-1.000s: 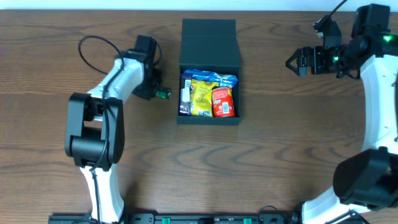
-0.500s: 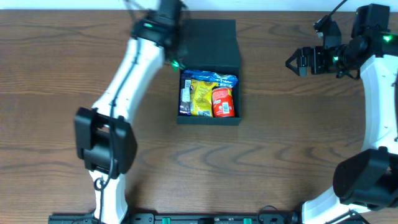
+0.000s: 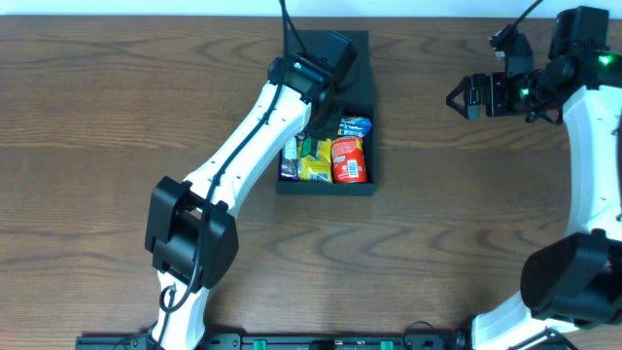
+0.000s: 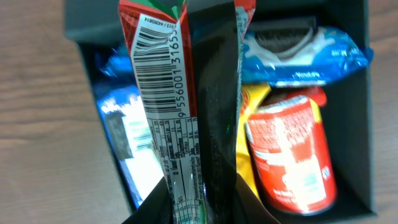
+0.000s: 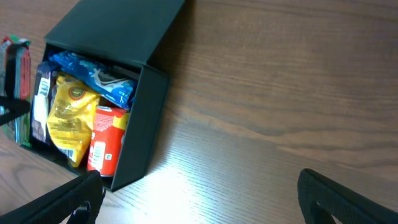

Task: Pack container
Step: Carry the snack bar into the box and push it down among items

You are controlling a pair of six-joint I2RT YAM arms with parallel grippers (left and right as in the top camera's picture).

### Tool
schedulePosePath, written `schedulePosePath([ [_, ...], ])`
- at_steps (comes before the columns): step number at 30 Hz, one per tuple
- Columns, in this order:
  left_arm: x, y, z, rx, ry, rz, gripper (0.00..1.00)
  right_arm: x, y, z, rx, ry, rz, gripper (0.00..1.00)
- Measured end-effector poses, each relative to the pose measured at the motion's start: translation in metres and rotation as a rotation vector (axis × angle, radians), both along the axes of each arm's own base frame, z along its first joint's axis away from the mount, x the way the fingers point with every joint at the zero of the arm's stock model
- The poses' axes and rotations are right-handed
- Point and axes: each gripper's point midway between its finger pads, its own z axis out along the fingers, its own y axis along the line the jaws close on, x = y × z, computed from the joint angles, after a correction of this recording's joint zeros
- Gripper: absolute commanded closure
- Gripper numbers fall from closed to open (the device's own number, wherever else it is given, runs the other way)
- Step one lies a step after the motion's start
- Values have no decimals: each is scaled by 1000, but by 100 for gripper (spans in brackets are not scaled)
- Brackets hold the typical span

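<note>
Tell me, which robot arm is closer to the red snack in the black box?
Left. The left gripper hangs over the container, close to the red snack, jaws shut on a barcoded packet. The right gripper is far off to the side over the table, jaws open.

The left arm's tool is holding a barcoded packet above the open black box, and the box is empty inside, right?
Not empty. The left wrist view shows a blue packet, a yellow packet and a red packet inside the open black box; the left tool does hold the barcoded packet above it.
</note>
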Motion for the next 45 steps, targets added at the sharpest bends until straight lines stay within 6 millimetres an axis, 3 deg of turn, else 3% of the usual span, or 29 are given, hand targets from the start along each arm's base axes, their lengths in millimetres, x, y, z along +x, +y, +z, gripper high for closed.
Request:
schedulePosePath([
  [11, -18, -7, -7, -53, 104, 54, 82, -4, 1, -2, 4, 19, 0, 1],
  [19, -13, -1, -13, -60, 124, 85, 82, -4, 1, -2, 4, 19, 0, 1],
  [26, -19, 7, -46, -48, 163, 97, 81, -4, 1, -2, 4, 19, 0, 1],
  [45, -25, 10, -68, -50, 191, 115, 82, -5, 1, -2, 4, 22, 0, 1],
])
